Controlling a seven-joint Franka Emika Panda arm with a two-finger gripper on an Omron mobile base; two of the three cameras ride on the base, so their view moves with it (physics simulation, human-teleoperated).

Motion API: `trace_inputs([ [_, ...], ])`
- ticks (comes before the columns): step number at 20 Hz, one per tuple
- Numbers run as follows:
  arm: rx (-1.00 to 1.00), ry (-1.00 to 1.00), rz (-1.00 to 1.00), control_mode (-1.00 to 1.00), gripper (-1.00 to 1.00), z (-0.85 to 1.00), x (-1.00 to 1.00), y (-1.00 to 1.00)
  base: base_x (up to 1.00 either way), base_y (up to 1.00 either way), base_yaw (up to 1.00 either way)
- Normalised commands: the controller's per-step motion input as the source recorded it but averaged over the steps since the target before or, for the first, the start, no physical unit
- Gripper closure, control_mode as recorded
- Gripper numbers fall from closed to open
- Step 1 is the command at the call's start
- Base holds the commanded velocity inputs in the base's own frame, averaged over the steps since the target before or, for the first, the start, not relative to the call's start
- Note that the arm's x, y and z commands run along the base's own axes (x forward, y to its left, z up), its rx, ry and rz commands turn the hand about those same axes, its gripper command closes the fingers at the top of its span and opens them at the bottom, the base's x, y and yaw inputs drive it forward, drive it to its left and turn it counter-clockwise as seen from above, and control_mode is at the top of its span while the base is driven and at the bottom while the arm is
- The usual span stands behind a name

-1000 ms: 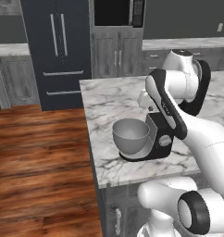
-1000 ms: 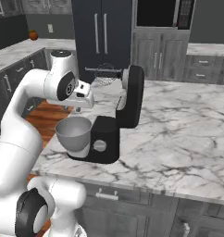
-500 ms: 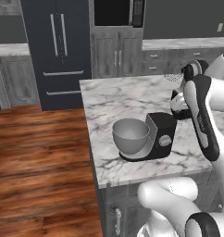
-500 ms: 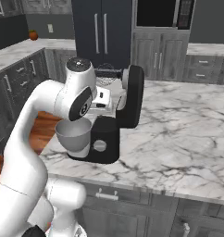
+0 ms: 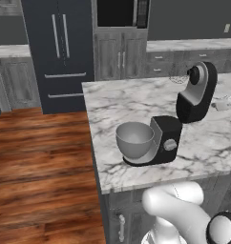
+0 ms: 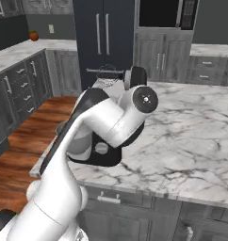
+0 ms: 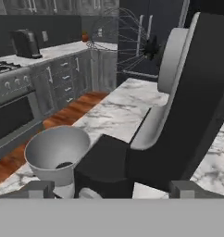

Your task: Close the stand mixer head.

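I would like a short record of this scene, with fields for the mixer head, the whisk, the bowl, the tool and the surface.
stand mixer head: tilted up and back, open, grey underside facing the bowl side
wire whisk: attached to the head, raised clear of the bowl
metal bowl: seated on the mixer base, looks empty
tool: behind the raised head, two fingertips apart with nothing between them
marble counter: carries the mixer
task state: head not yet closed
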Motion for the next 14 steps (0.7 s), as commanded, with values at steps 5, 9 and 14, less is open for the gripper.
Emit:
trace_inputs([
  [5, 0.05, -0.51, 0.31, -1.00, -1.00, -0.01, 0.82, -1.00, 0.00, 0.00, 0.00],
  [9, 0.00, -0.34, 0.33, -1.00, -1.00, 0.00, 1.00, -0.67, 0.00, 0.00, 0.00],
  [14, 0.00, -0.04, 0.28, -1.00, -1.00, 0.03, 1.00, -0.13, 0.00, 0.00, 0.00],
])
